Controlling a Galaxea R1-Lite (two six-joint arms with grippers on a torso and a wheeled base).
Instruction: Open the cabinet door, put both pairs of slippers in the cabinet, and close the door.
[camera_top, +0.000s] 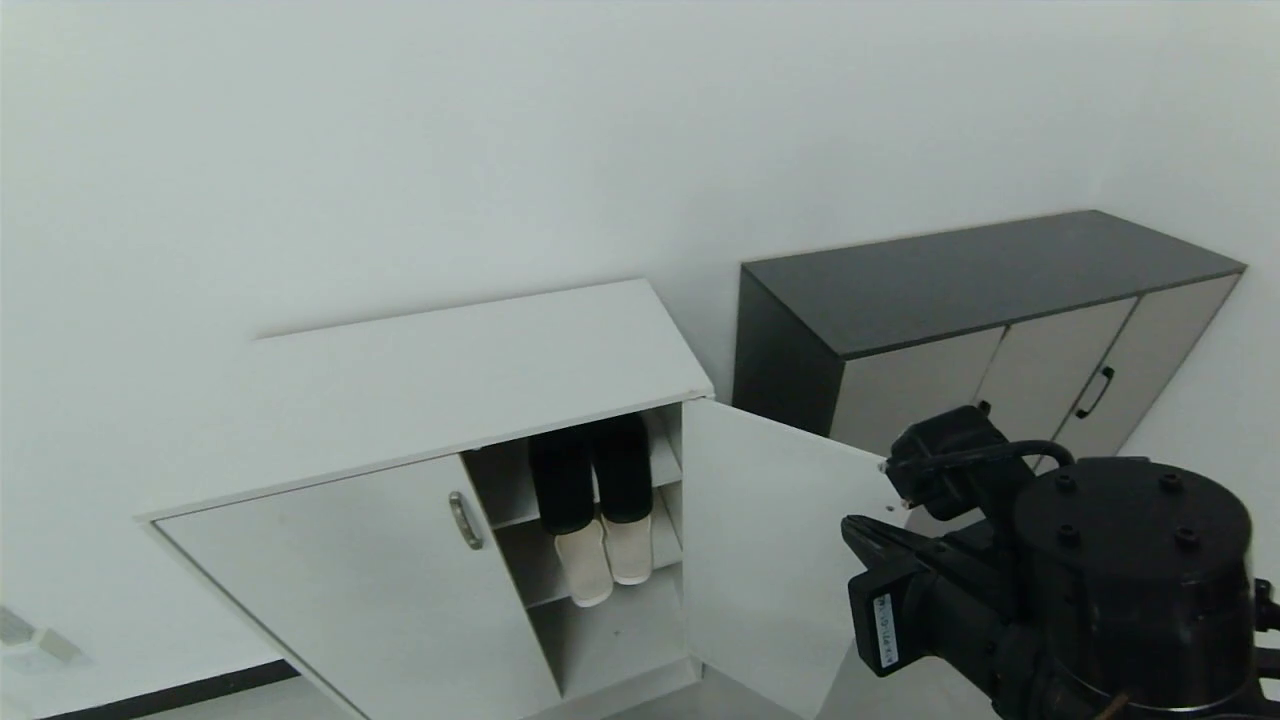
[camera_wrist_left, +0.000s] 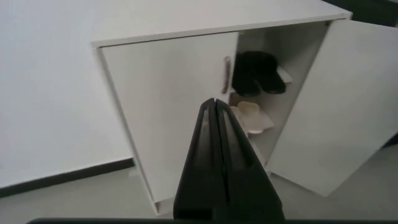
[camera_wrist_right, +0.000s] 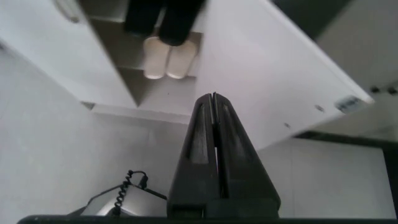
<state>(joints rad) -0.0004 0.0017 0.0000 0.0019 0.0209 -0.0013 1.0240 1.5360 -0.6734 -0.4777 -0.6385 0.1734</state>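
- White wall (camera_top: 400, 150), grey floor (camera_wrist_right: 62, 124); cabinet (camera_top: 450, 370), door (camera_top: 770, 540) open just ahead of right hand (camera_wrist_right: 213, 99).
- Black slippers (camera_top: 590, 475), white slippers (camera_top: 605, 560) shelved beyond.
- Right hand, left hand (camera_wrist_left: 215, 102): fingers together, empty.
- Suggested: push near the door's free edge, sweep slowly shut.

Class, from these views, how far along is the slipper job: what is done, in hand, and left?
Done: the cabinet door stands open; the black slippers sit on an upper shelf, the white slippers on the shelf below. In hand: nothing; left hand and right hand are shut, empty. Left: closing the door.
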